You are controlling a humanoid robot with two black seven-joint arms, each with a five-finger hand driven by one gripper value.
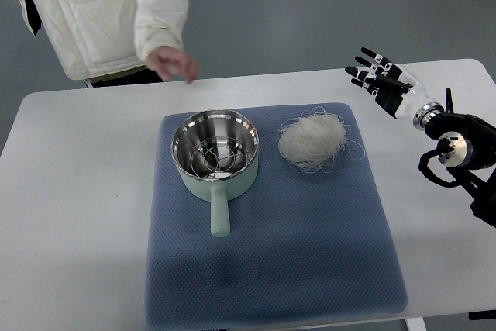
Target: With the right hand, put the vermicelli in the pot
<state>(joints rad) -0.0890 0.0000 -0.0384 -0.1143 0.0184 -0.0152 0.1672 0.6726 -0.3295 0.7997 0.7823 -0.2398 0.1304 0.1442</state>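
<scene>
A nest of white vermicelli point(311, 139) lies on the blue mat point(271, 261), right of a pale green pot point(215, 153) with a steel inside and a handle pointing toward me. My right hand point(380, 83) hovers over the white table to the right of the vermicelli, apart from it, fingers spread and holding nothing. The left arm does not show.
A person in a white jacket point(101, 5) stands at the far side of the white table point(70, 191), one hand point(172, 63) hanging over its far edge behind the pot.
</scene>
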